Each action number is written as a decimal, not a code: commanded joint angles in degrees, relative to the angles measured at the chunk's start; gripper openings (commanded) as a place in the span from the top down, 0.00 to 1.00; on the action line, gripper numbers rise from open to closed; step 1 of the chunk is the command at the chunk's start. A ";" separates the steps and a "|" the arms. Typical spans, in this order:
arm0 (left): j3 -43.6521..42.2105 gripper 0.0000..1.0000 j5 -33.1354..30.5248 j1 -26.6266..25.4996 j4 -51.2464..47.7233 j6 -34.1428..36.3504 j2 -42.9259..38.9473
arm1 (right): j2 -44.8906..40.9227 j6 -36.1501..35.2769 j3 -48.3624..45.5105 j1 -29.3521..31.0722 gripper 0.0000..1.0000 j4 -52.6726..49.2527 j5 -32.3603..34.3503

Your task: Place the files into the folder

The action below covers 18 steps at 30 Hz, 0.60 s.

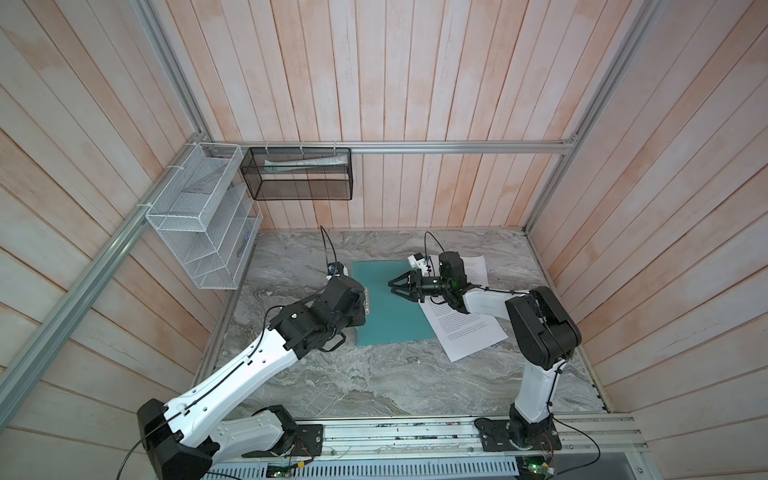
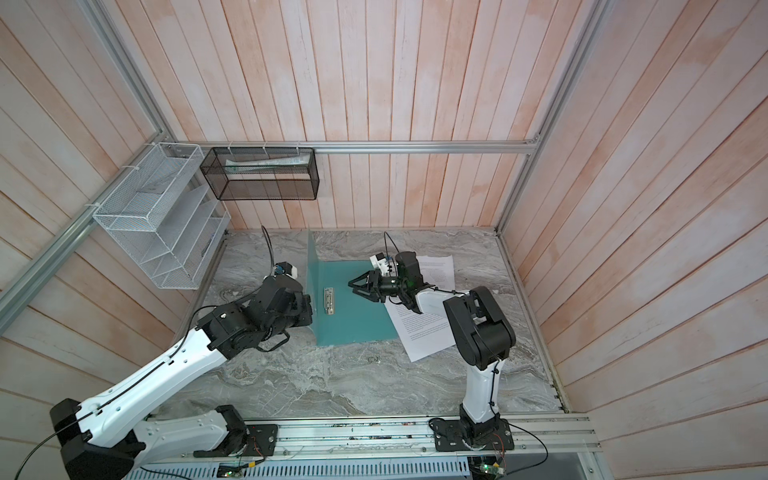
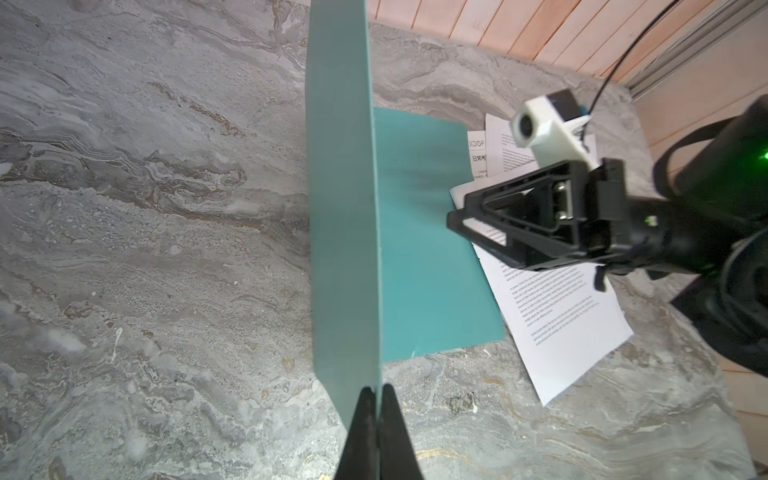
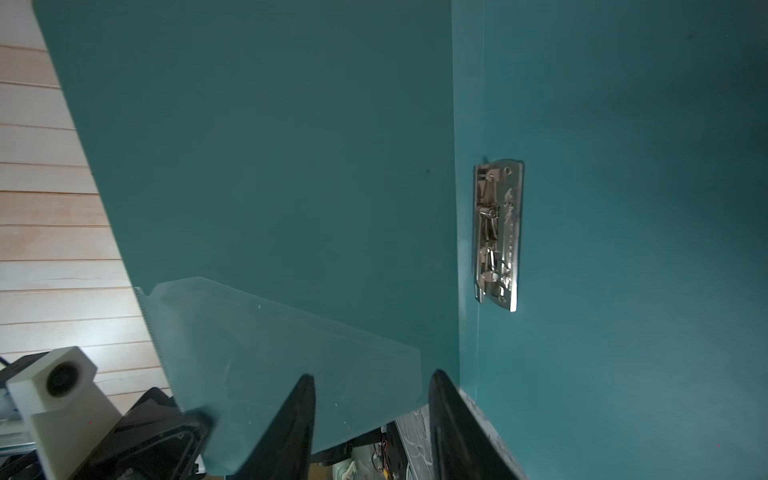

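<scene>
Left hand [image 3: 377, 390] clamped tight; right hand [image 1: 392, 287] parted (apparently empty), pointing left.

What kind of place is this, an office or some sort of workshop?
Probably a robot test booth dressed as an office desk: plank walls on an aluminium frame enclose a marble-look table, with a wire rack, teal folder and printed sheets.

The teal folder [image 2: 361, 320] lies open near the middle of the table [image 2: 332, 386]. One cover is flat, and the raised cover [image 2: 311, 266] stands upright along its 9 o'clock edge. A silver clip [image 2: 329, 300] sits on the flat half just beside the fold. A clear pocket [image 4: 270, 353] lines the inside of the upright half. The files [image 2: 424, 332], white sheets of dense black text, lie loosely fanned at the folder's 3 o'clock side, the nearest one skewed and meeting its edge.
</scene>
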 commanded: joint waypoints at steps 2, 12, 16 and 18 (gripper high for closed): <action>-1.68 1.00 5.82 1.66 2.11 3.22 -1.54 | 3.32 -2.25 5.28 3.95 0.58 -2.58 1.49; -2.65 1.00 10.69 9.39 -0.56 10.26 -1.05 | 5.52 -1.90 9.77 11.27 0.61 -4.91 4.13; -2.18 0.47 5.91 15.58 -3.21 13.48 -0.59 | 6.23 -0.83 10.32 13.18 0.61 -4.41 5.51; -1.55 0.29 4.27 18.86 -3.70 15.03 -0.11 | 7.03 -0.31 10.91 13.69 0.62 -3.81 5.42</action>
